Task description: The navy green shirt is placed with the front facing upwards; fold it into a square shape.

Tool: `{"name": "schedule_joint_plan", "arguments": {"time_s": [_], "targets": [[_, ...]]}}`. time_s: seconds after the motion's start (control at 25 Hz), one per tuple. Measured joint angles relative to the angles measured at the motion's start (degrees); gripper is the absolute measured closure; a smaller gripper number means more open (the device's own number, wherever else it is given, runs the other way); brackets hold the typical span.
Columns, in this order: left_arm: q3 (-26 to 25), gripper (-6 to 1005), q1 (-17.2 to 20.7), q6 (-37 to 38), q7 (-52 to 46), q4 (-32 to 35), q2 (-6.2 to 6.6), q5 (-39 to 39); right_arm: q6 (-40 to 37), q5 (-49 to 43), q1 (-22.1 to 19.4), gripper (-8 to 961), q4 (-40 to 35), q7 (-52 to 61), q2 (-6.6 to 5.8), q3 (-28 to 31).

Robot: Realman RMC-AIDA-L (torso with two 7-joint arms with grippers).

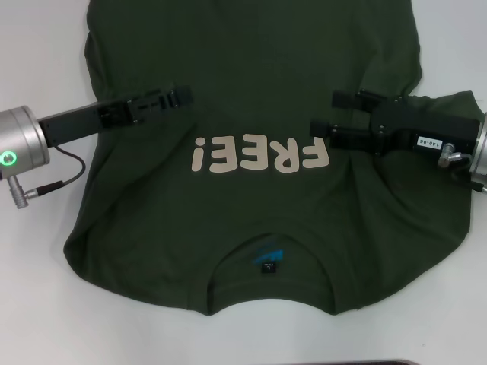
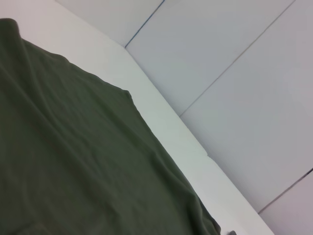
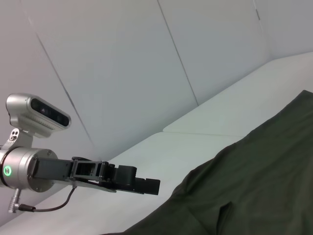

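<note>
Two grippers hang over the navy green shirt (image 1: 251,220), which lies spread flat and front up on the white table (image 1: 38,304). Its ribbed collar and blue inner label point toward the robot, its hem runs away to the far edge of the head view, so the long axis goes near to far and the cream "FREE!" lettering (image 1: 262,154) reads upside down. The sleeve on the left looks tucked in or bunched at the side, the one on the right lies spread out, with soft creases near the shoulders.

Left gripper (image 1: 185,96) reaches in from the left above the chest, just beyond the lettering; its fingers are spread apart with nothing between them, though the head view is not clear enough to be sure. Right gripper (image 1: 326,114) comes in from the right at about the same height, its two fingers spread apart and gripping nothing; whether either touches the cloth I cannot tell.

Pale wall panels (image 3: 122,63) with thin seams stand behind the table
</note>
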Motion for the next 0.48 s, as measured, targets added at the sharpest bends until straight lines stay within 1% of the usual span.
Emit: {"name": "schedule_joint_plan", "arguments": {"time_s": [0.28,0.48], "targets": [[-0.07,124,0.46,-2.06,1.03,-0.28,0.15,-0.57,0.16,0.47,0.0,24,0.0,0.0,0.0,0.02],[0.09,123,1.58,-4.97,2.01,-0.53,0.49,1.05,0.28,0.52,0.0,24,0.0,0.0,0.0,0.02]]}}
